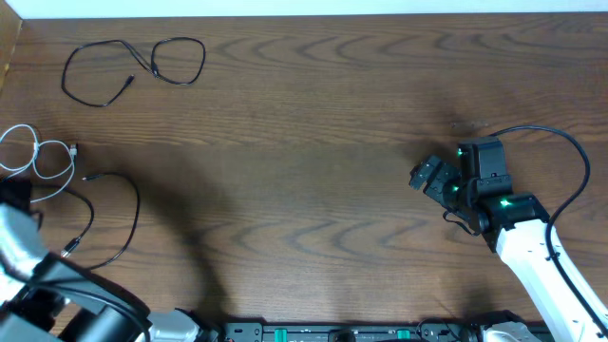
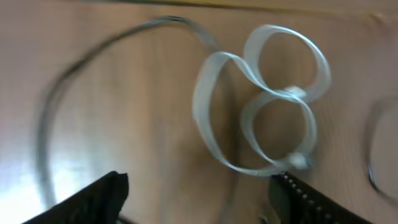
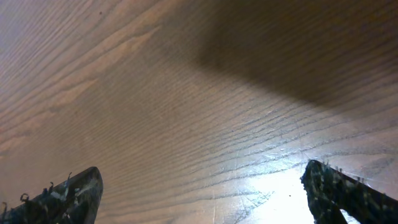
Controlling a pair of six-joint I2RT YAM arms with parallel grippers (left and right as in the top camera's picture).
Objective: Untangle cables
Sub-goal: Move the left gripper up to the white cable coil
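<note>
Left gripper (image 2: 199, 190) has its jaws spread wide at the bottom of the wrist view, nothing pinched. The white cable (image 2: 198, 106) sits looped just above them, centre-right, with one plug right beside the right-hand finger. A blurry black cable (image 2: 67, 76) arcs through the upper left. Right gripper (image 3: 199, 193) is wide open too, over bare tabletop (image 3: 186, 93). The second black cable (image 1: 142, 59) lies upper left in the overhead view.

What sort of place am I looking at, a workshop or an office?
Probably a robotics test bench: a right arm and a left arm at a wooden table, with loose cables laid out.
</note>
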